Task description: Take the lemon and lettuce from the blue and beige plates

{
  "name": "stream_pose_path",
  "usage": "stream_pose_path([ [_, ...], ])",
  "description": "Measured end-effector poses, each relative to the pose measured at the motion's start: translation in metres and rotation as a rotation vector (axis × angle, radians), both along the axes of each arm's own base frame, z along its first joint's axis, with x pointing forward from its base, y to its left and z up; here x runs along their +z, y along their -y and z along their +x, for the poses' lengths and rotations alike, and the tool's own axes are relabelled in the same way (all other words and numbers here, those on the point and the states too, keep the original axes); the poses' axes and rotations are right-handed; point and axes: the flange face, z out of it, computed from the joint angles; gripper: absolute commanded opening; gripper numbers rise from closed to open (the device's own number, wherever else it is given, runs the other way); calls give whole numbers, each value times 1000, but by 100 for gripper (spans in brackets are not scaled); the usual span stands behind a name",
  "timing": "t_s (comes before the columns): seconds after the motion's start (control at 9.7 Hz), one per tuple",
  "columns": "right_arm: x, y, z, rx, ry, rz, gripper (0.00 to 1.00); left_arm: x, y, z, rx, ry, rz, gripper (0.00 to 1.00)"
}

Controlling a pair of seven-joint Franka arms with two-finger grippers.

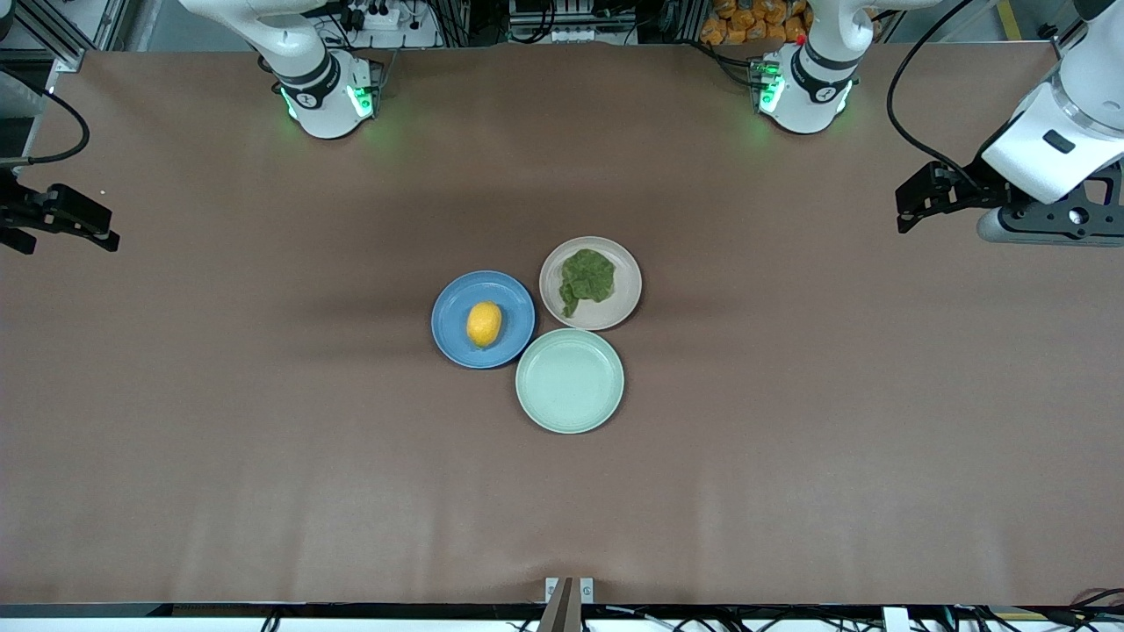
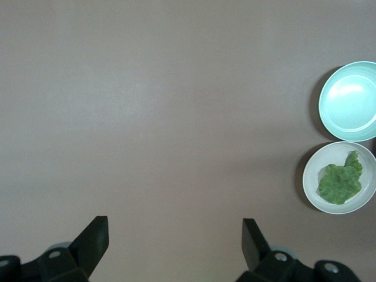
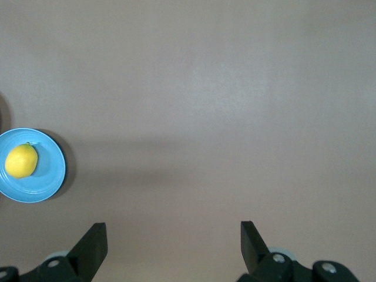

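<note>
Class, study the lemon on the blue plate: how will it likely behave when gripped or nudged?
The lemon is oval and smooth-skinned, so it may roll on the blue plate and could slip between fingers. It looks firm, probably keeping its shape.

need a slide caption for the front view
Lemon on blue plate, lettuce on beige plate, green plate empty.

The right wrist view cuts the blue plate [image 3: 35, 182] at its edge, and the left wrist view clips the mint plate [image 2: 346, 120].
</note>
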Motion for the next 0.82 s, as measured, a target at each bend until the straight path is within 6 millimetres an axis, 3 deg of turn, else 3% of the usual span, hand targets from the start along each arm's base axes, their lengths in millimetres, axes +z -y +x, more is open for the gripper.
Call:
stream_pose_path([
  [0.62,0,0,0,-1,0,0,100,-1,1,0,-1,-1,0,100],
  [0.82,0,4,0,-8,-1,0,100,-4,12,0,-21,-8,0,100],
])
